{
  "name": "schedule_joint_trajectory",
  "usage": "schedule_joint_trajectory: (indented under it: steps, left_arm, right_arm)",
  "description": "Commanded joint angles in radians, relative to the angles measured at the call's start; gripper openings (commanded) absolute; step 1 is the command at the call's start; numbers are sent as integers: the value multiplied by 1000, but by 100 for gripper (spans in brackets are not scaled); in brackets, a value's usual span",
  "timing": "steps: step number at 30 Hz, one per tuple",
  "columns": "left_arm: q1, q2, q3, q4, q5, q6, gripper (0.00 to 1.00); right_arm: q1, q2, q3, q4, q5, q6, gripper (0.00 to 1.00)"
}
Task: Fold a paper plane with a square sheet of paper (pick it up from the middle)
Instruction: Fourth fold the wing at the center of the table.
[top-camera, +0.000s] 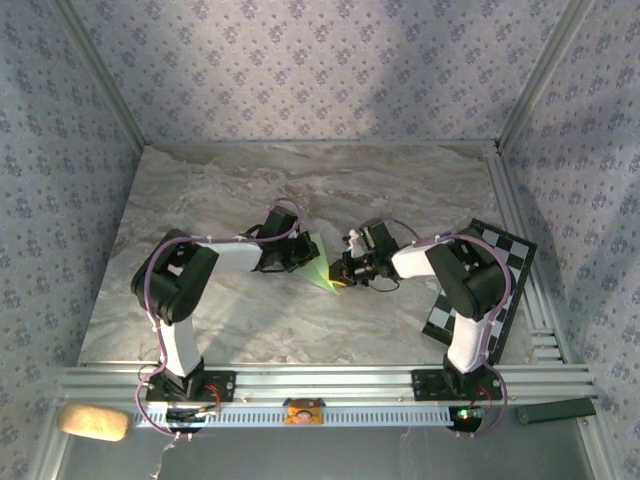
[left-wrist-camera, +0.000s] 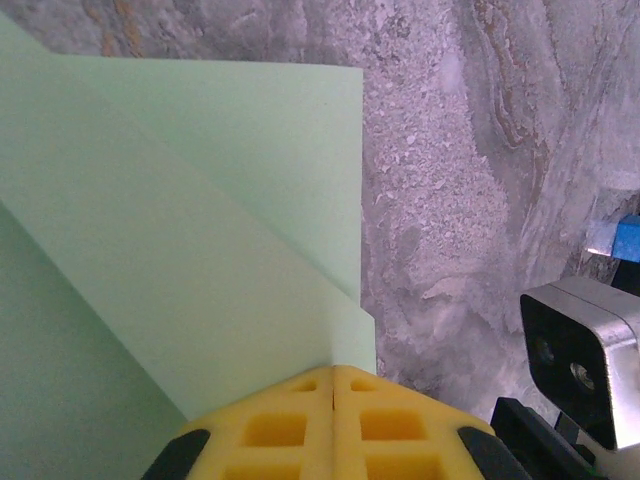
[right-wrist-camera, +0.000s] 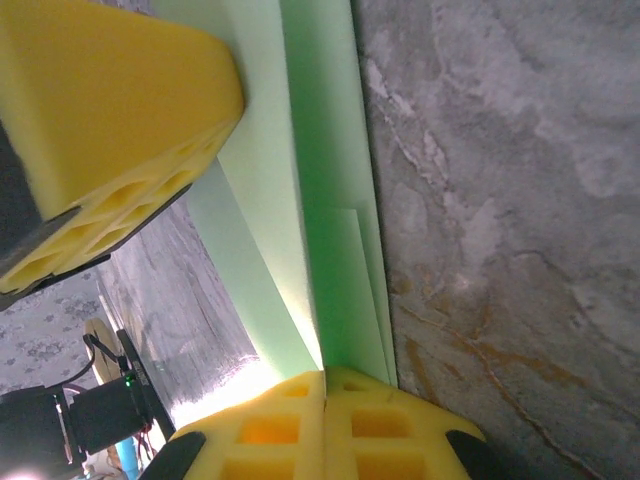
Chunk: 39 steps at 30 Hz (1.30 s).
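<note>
Right end effector (right-wrist-camera: 325, 385) and left end effector (left-wrist-camera: 333, 378) are both pinched closed on the folded green paper (top-camera: 322, 272), mid-desk (top-camera: 250, 190) between the arms. Uneven pulling or twisting could tear it, free a layer, or skew the crease.

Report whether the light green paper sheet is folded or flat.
Folded. The light green paper sheet shows overlapping layers along diagonal creases in the left wrist view, and stacked flaps in the right wrist view.
</note>
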<state>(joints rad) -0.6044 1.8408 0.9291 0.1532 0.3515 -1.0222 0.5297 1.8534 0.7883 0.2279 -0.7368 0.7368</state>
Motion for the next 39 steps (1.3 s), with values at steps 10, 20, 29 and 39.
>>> schedule_joint_trajectory:
  steps: [10,20,29,39]
  left_arm:
    - [-9,44,34,12,24,-3,6]
    - [-9,70,44,-18,17,3,6]
    - [-9,102,54,-85,12,9,4]
    - [-8,116,59,-116,7,25,3]
  right_arm:
    - [1,59,-14,-62,50,19,0]
    - [2,58,-10,-84,57,13,0]
    - [3,43,-7,-94,49,14,1]
    - [11,-9,6,-183,50,-40,12]
